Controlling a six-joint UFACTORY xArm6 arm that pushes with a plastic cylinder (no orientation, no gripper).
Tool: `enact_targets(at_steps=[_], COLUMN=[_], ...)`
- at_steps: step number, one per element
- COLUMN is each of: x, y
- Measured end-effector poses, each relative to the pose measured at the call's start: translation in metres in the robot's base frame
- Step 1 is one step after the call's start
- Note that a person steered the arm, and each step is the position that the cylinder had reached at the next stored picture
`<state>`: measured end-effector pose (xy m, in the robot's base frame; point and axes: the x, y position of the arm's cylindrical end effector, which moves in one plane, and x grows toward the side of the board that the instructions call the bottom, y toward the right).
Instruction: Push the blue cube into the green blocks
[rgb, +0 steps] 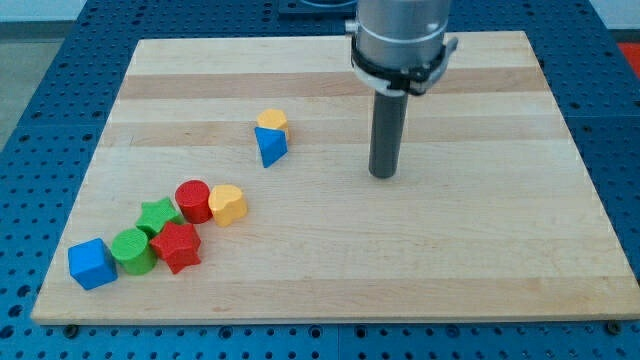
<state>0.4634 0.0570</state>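
The blue cube (91, 263) sits at the view's bottom left of the wooden board, touching the green cylinder (132, 250) on its right. A green star block (158, 215) lies just above and right of the cylinder. My tip (383, 175) rests on the board right of centre, far to the right of and above these blocks. It touches no block.
A red star block (177, 247) and a red cylinder (193, 200) crowd the green blocks. A yellow heart-like block (228, 204) is next to the red cylinder. A yellow block (271, 121) and a blue triangular block (270, 146) sit mid-board, left of my tip. The board's edge (60, 270) is close to the cube.
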Motion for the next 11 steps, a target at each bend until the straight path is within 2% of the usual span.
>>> enact_targets(at_steps=[2, 4, 5, 11], x=[0.084, 0.142, 0.155, 0.155], y=[-0.009, -0.084, -0.118, -0.243])
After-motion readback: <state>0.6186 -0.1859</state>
